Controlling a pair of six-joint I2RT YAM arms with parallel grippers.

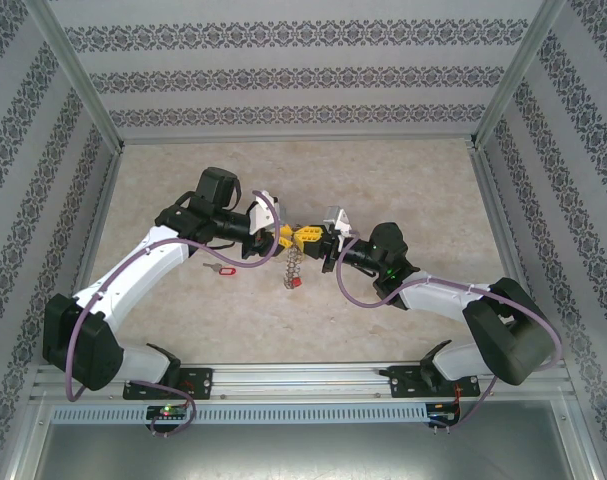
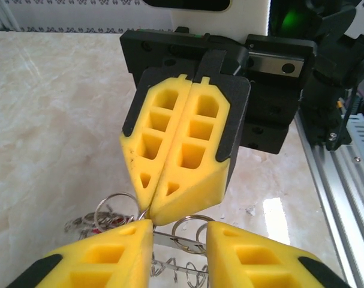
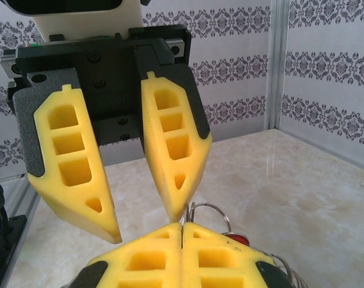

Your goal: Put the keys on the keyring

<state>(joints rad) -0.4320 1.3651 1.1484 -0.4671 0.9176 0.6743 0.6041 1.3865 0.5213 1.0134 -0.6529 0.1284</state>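
Both grippers meet above the middle of the table. My right gripper (image 1: 311, 238) (image 3: 182, 225) is shut on a thin wire ring (image 3: 213, 206) of the keyring (image 1: 293, 262), whose grey chain of loops (image 2: 182, 271) hangs below with a red tag (image 1: 296, 283) (image 3: 237, 240). My left gripper (image 1: 291, 238) (image 2: 179, 227) faces it with fingers apart, and one fingertip (image 3: 176, 213) touches the right gripper's tips. A second ring (image 2: 193, 216) and a flat silver key blade (image 2: 169, 239) show in that gap; they seem to hang lower than the fingers. Another key with a red tag (image 1: 221, 269) lies on the table.
The marble-patterned table (image 1: 403, 190) is walled by patterned panels on three sides. A metal rail (image 1: 303, 380) carrying both arm bases runs along the near edge. The loose key lies just under the left forearm.
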